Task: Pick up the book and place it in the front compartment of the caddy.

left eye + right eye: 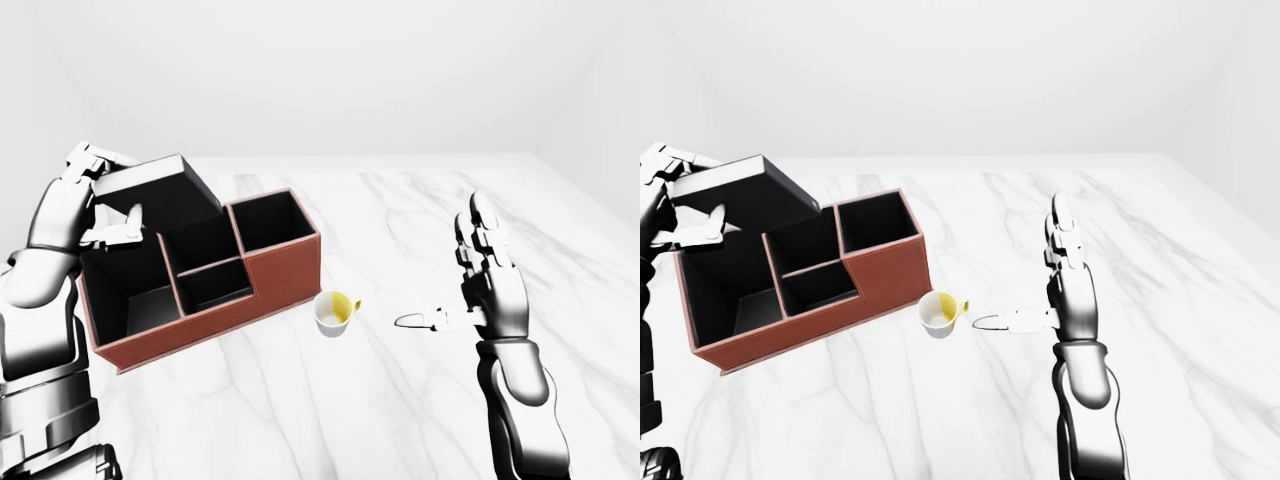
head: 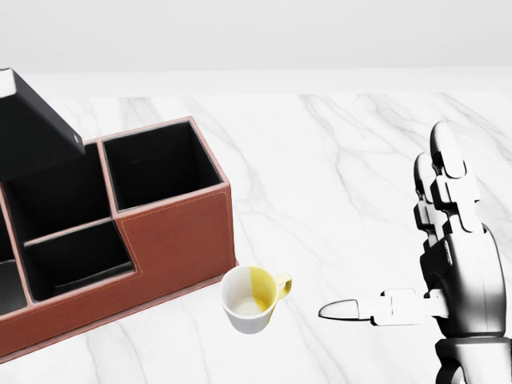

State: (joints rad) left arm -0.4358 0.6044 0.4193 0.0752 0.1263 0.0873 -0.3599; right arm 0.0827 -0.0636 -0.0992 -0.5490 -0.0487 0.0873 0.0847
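Book [image 1: 160, 190] is gripped in the left hand's [image 1: 105, 195] fingers, hovering tilted over the caddy [image 1: 200, 275] at 10 o'clock. Right hand [image 1: 490, 280] idles spread wide. Tilt could snag a divider or miss the compartment; mug [image 1: 333, 312] sits close.

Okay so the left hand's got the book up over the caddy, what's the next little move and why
Probably a small lowering of the left hand, easing the book down toward a compartment. The book is gripped, tilted, hanging above the caddy near its upper-left, not yet inside. Which compartment counts as the front one I cannot tell. The right hand is open, apart, beside the cup.
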